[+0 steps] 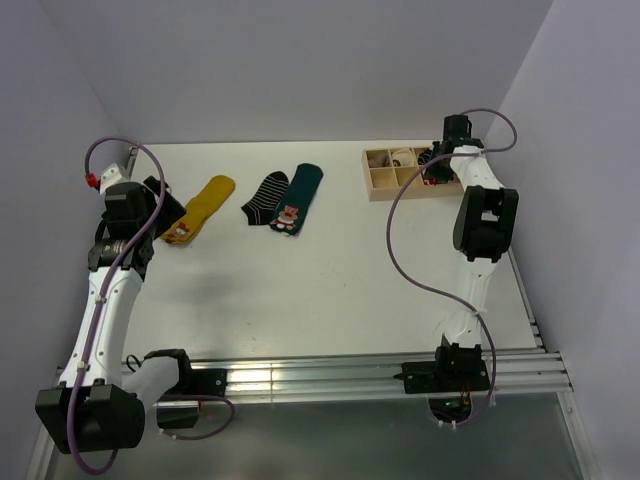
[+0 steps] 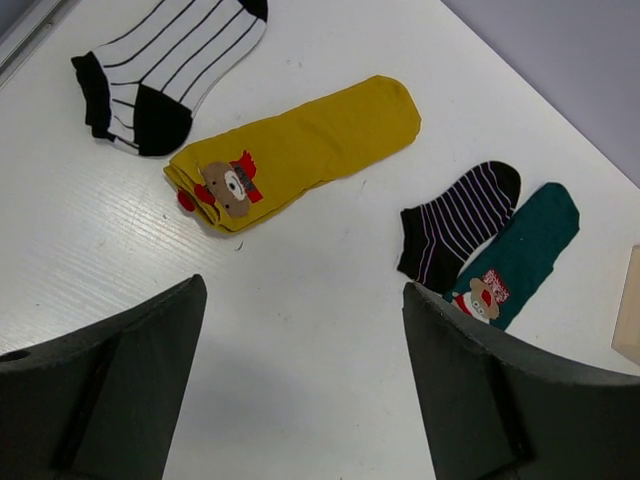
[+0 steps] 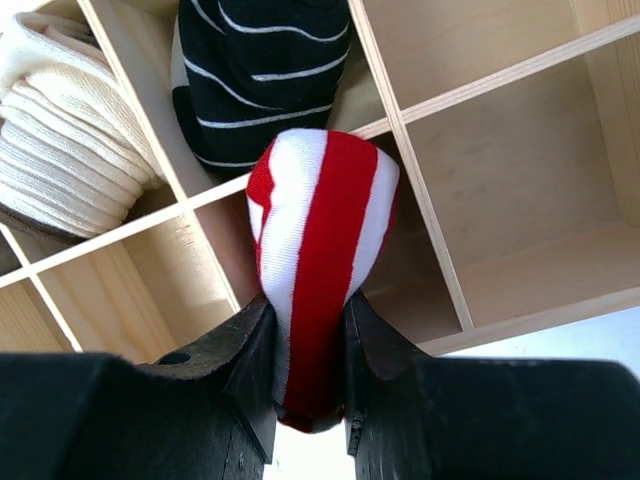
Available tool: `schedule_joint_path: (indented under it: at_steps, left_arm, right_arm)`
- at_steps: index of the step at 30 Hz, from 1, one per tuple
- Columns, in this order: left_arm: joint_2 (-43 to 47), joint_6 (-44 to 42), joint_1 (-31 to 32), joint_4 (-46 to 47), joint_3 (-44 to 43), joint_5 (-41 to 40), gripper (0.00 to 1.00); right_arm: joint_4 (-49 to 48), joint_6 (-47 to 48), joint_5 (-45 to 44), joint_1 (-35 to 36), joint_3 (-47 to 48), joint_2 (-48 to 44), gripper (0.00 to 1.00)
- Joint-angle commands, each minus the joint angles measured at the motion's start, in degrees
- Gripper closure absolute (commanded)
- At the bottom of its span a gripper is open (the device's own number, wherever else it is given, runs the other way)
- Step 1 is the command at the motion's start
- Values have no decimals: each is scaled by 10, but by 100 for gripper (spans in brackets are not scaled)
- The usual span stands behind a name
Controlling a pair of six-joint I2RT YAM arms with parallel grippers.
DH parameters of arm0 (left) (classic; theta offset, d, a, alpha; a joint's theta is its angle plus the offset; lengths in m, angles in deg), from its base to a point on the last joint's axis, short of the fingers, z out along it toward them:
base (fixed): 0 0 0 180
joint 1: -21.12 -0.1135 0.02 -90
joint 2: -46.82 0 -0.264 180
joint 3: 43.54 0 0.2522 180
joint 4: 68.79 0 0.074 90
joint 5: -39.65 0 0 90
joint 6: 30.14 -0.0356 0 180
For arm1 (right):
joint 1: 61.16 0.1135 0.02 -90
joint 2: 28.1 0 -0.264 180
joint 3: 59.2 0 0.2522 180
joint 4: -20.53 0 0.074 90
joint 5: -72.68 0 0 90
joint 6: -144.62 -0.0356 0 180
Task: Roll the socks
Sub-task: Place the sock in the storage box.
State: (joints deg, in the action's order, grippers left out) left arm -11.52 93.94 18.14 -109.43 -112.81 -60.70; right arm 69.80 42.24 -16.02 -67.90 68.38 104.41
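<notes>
My right gripper [image 3: 305, 335] clamps the red-and-white sock [image 3: 320, 230], its lower end showing between my jaws; my left gripper [image 2: 303, 292] hangs spread wide.

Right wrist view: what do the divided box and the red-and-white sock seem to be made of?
The box looks like pale, unfinished wood, perhaps thin plywood: faint grain shows, and the walls are matte and unpainted. The red-and-white sock looks like soft, matte knitted fabric: it bulges and folds where it is pinched. The fibre cannot be told.
</notes>
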Motion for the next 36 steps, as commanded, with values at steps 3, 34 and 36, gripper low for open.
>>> schedule_joint_path:
  at_steps: [3,34,36]
  left_arm:
    - [3,-4,-4,24,2,13,15]
    - [4,0,-9,25,4,23,15]
    - [4,1,-9,25,5,23,15]
  right_arm:
    - [76,-11,-32,1,-34,1,97]
    - [18,-97,-68,39,-194,-70,75]
    - [2,-99,-66,39,-204,-88,70]
